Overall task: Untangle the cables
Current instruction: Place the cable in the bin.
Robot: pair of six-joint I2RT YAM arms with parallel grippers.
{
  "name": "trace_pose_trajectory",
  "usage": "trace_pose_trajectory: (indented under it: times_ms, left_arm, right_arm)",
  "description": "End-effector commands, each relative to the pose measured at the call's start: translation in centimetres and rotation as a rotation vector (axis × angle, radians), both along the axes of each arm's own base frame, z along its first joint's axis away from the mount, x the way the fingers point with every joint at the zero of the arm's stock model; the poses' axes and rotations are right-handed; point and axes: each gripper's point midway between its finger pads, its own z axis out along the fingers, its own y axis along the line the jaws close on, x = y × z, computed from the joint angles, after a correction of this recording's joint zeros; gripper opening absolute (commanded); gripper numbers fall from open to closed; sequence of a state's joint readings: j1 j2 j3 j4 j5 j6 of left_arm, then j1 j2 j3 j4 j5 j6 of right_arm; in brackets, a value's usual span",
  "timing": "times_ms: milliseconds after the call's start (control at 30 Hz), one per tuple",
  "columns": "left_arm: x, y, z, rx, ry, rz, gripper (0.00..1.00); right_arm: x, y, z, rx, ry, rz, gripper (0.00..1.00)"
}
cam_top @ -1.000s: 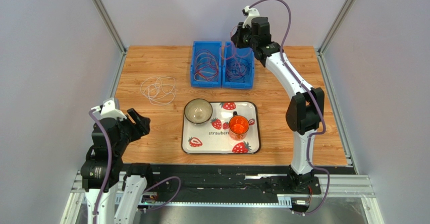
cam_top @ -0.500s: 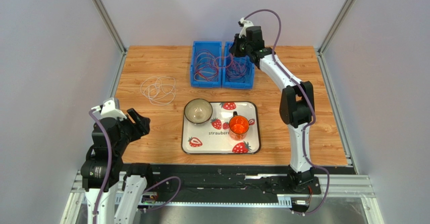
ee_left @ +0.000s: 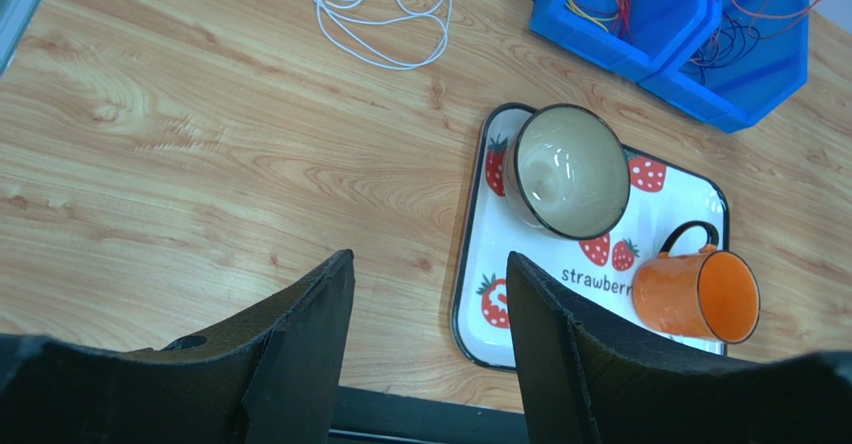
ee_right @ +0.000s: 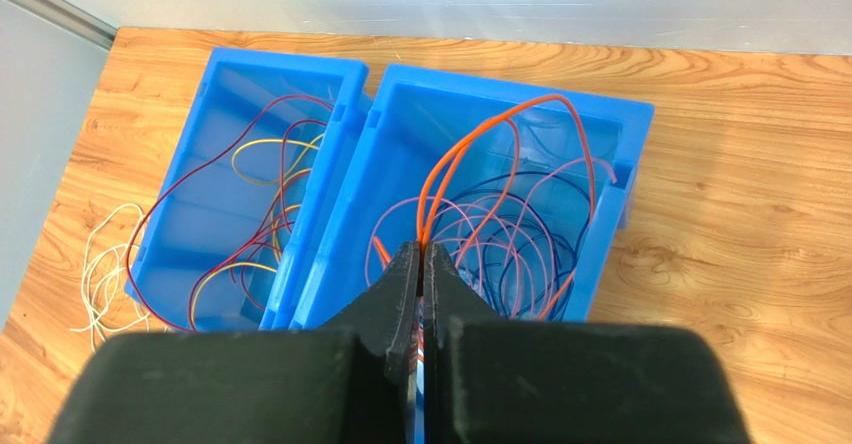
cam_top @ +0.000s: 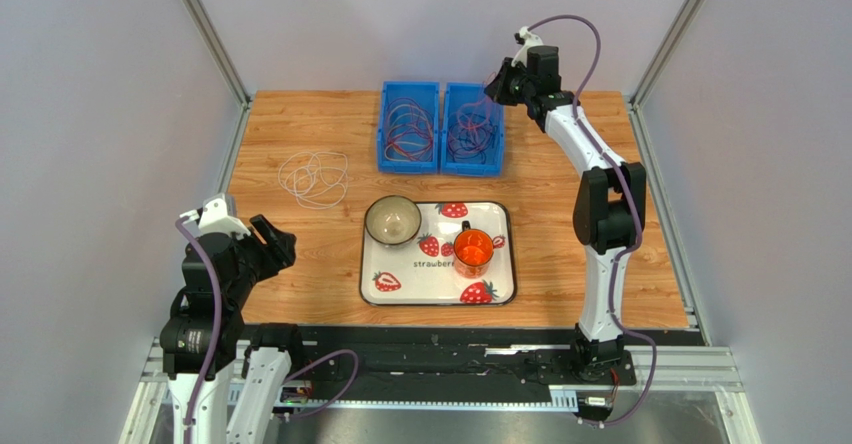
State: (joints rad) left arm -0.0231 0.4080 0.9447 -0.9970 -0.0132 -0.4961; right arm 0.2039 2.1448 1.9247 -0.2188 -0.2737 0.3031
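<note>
Your right claw [ee_right: 420,254]: its fingers are pressed tight together. It hangs over the right bin [ee_right: 625,139] at the far side of the bench [cam_top: 560,244].
What it holds: a thin orange cable [ee_right: 545,98] runs right into the seam at the fingertips, so it looks pinched there.
Orange cable: from the tips it makes a big loop and goes back down into the right bin.
Other cables in the right bin: the purple and dark blue cables [ee_right: 500,244] lie in loose loops on the bin floor, under the orange one.
Left bin [ee_right: 250,79]: it sits side by side with the right bin, and the two touch. The red and yellow cables [ee_right: 265,234] lie looped inside it.
White cable [cam_top: 315,177]: it lies in loose loops on the bare bench, left of the bins and not touching them.
Your left claw [ee_left: 428,256]: its fingers are spread wide and hold nothing. It hangs over the near left part of the bench, well apart from every cable.
Tray [cam_top: 364,264]: it has strawberries on it and sits in the middle of the bench, nearer to you than the bins.
On the tray: a bowl [cam_top: 392,220] and an orange mug [cam_top: 473,249], close together.
</note>
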Motion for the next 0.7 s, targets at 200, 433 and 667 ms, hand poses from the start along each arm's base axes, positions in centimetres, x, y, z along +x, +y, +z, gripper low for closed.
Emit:
trace_pose_trajectory:
  times_ms: [200,433,667]
  left_arm:
    - [0.5,0.3,0.4,-0.004,-0.017,0.021,0.65]
    - [0.5,0.3,0.4,-0.004,-0.016,0.024,0.65]
    - [0.6,0.3,0.4,-0.004,-0.014,0.024,0.65]
  right_arm:
    - [-0.9,0.9,2.6,0.012,-0.054,0.021,0.00]
    - [-1.5,2.2,2.4,0.017,-0.016,0.058,0.50]
    - [-3.0,1.6,5.6,0.023,-0.043,0.031,0.57]
